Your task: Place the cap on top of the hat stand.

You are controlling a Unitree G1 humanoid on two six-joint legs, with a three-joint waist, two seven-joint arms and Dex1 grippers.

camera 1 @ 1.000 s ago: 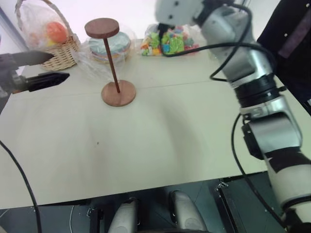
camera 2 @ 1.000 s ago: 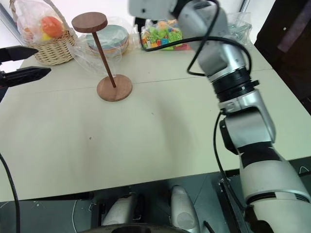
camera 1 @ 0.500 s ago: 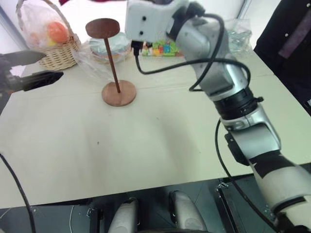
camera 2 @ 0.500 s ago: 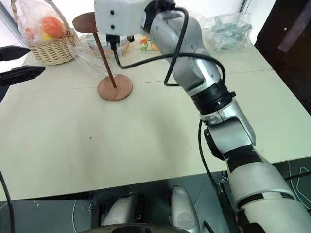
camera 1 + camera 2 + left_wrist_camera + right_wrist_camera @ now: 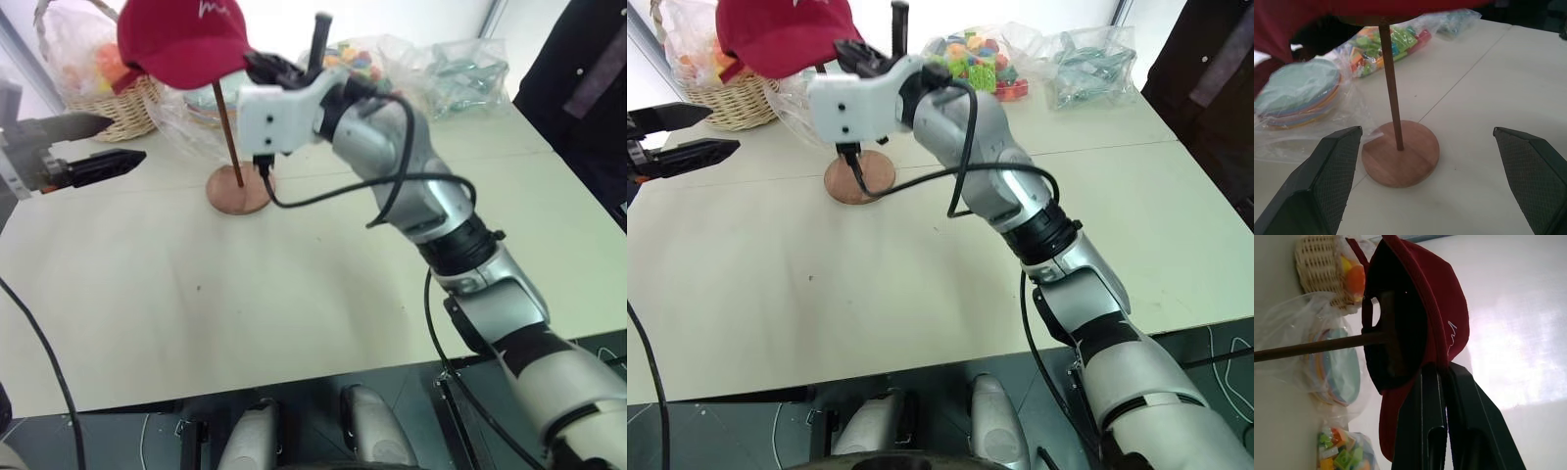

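Cap up high, sitting over the top of the hat stand, and the right gripper is clamped on its brim, black fingers pressed together on the red fabric. From the head camera the crown hides the stand's top disc; the right wrist view looks up inside the cap and catches the rod running into the dark hollow (whether the disc touches the fabric, hard to say). Off to the left, the left gripper hangs above the table with fingers apart, holding nothing. Its wrist view gives the round base and thin rod standing between those spread fingers, bagged plates just beside the base.
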